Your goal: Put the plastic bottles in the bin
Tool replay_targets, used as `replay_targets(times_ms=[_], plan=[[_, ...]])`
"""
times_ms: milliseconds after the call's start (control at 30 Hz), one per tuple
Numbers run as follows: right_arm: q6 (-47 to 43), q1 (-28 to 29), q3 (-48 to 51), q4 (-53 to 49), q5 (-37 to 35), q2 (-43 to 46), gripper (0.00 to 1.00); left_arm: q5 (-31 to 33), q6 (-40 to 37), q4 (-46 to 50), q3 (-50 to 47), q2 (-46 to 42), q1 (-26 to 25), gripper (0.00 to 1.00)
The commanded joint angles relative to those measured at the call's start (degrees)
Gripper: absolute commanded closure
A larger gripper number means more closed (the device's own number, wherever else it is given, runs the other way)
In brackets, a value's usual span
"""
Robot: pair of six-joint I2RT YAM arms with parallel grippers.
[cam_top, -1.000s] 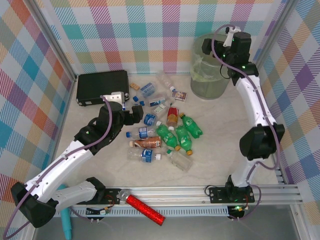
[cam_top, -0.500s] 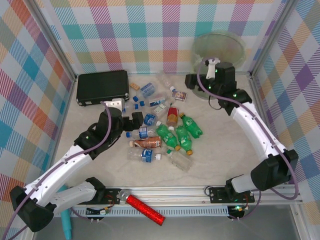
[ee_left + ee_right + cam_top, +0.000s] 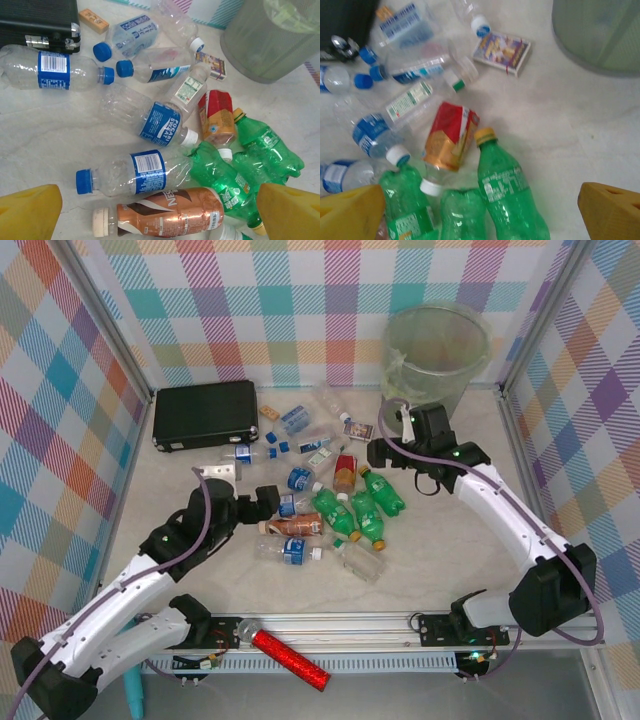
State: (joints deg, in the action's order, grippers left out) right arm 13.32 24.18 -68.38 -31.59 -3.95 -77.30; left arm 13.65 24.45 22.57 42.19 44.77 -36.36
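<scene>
Left claw [image 3: 266, 497] and right claw [image 3: 379, 452] were wide open, holding nothing.
The bottles [image 3: 345, 512] lay in a heap on the table [image 3: 450, 540], near the bin [image 3: 456, 383]. They looked empty, light, squashy and slippery; grabbing one across its middle seemed best.

The left arm [image 3: 130, 590] and right arm [image 3: 510, 515] have white shells between black joint housings, and a purple cable [image 3: 206, 508] runs along each. Pincer fingers [image 3: 30, 210] are blocky yellow, at 7 and 5 o'clock in both wrist views.
</scene>
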Motion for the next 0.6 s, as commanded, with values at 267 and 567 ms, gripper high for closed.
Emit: replay_targets(times_ms=[267,567], plan=[[-1.4,1.3,-0.1,-6.7,-1.0,-5.2,0.01,5.5,1.8,3.6,-0.9,-0.6,-0.5,0.00],[-3.6,1.5,-1.6,-8.6,0.2,-10.5,0.01,5.2,2.3,2.0,-1.0,-0.7,-0.6,0.01]])
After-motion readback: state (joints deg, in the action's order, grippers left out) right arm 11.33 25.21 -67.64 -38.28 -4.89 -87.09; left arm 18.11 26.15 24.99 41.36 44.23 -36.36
